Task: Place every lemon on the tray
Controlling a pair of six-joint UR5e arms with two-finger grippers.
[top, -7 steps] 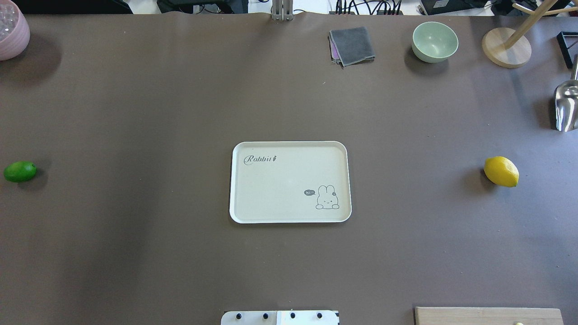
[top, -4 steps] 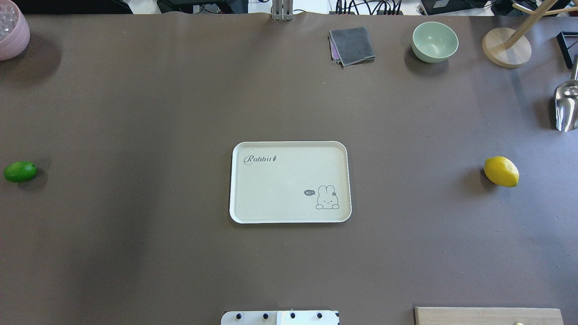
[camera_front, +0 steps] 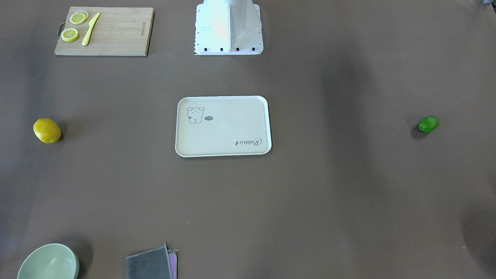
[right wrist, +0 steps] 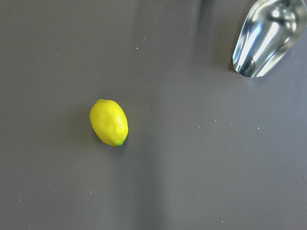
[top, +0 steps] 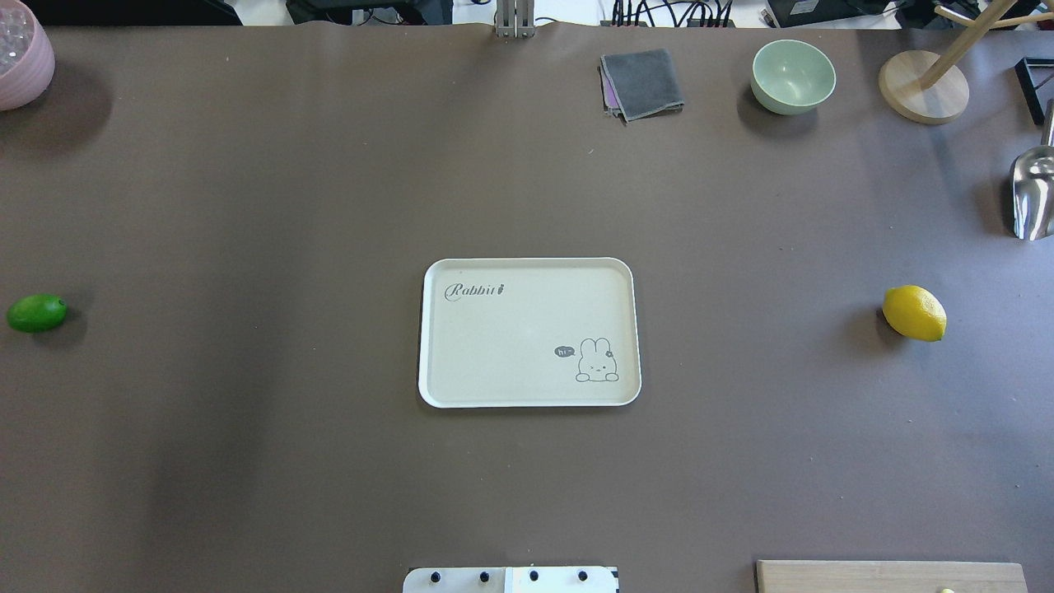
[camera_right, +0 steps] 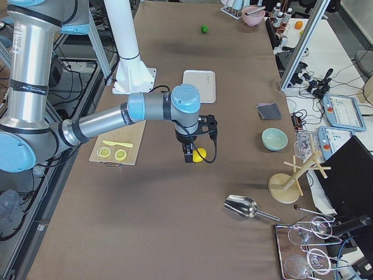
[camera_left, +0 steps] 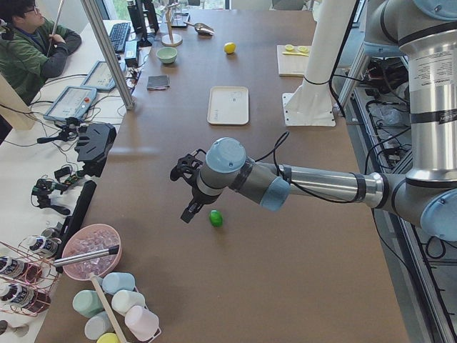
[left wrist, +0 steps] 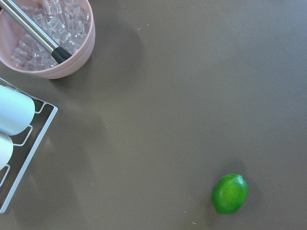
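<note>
yellow lemon [top: 914, 313], green lemon [top: 36, 313] on table [top: 247, 206], tray [top: 529, 261] between, left claw [camera_left: 187, 206], right claw [camera_right: 190, 154], cannot tell state

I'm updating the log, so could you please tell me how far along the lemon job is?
Nothing looks done: the tray holds no lemon. Nothing is in hand: the left gripper hangs near the green lemon, the right gripper near the yellow lemon, both fruits on the table. Both placements are left.
</note>
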